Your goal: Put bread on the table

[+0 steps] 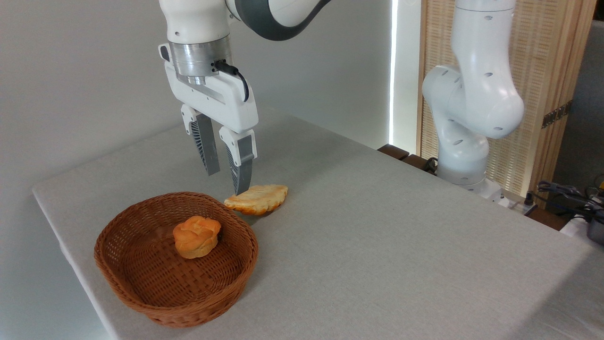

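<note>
Bread (pixel 197 236) sits in the wicker basket (pixel 141 288) at lower left of frame, below the empty, fully open gripper (pixel 228 183) hanging above the rim.

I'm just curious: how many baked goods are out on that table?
2. A round knotted bun sits inside the wicker basket. A flatter scalloped pastry lies on the table just behind the basket, below the open gripper. Nothing seems hidden.
</note>
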